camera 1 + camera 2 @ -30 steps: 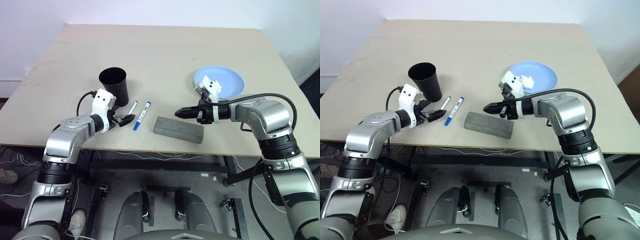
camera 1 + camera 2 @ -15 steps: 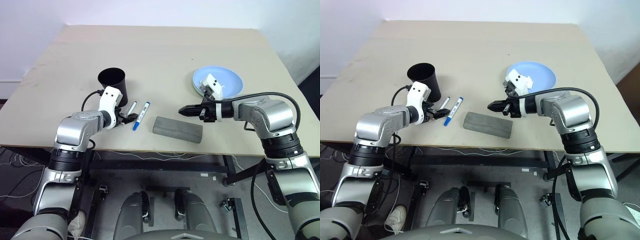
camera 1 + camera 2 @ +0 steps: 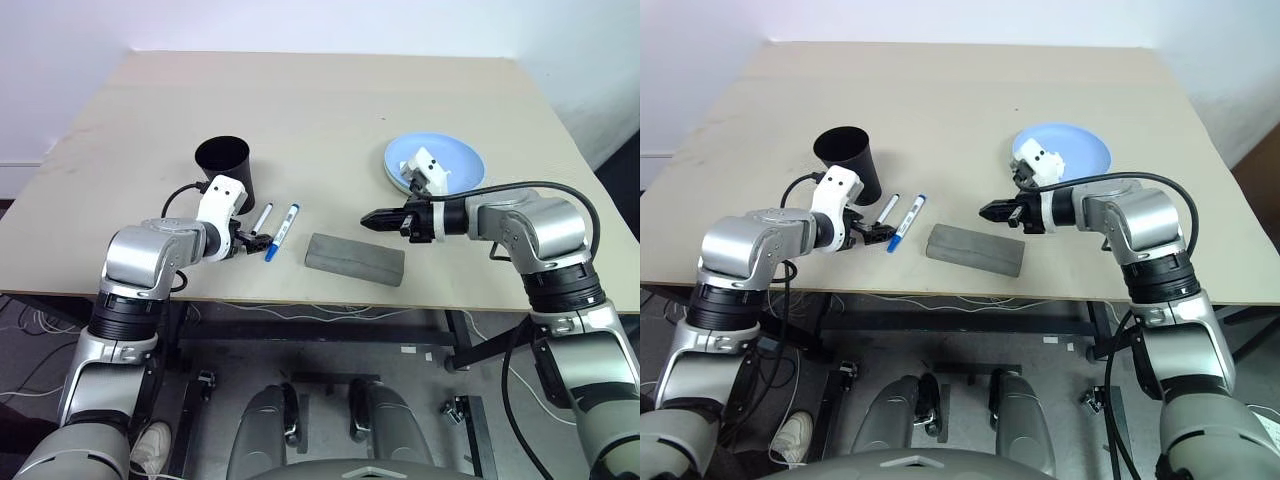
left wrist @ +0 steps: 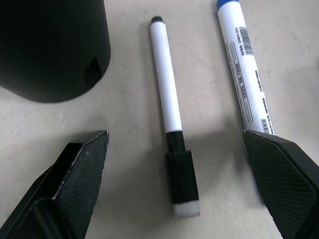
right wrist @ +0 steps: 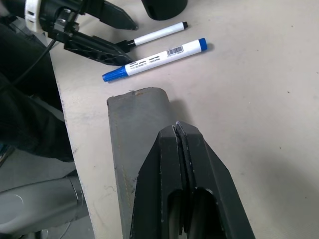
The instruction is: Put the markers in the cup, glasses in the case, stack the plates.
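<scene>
Pretty plain setup here. There's a big tabletop [image 3: 330, 110] in a light beige, looks like unfinished board, matte with a few faint scuffs and a tiny dark speck toward the far side. Its front edge shows a thin pale strip. Behind it, a white wall [image 3: 300, 25], totally bare, evenly lit. Lighting is soft and flat, so shadows on the board are weak. Under the table there's a dark metal frame [image 3: 330, 330] with crossbars, sitting on a grey floor [image 3: 420, 380]. A bunch of loose cables [image 3: 30, 320] lies on the floor at the left side.
</scene>
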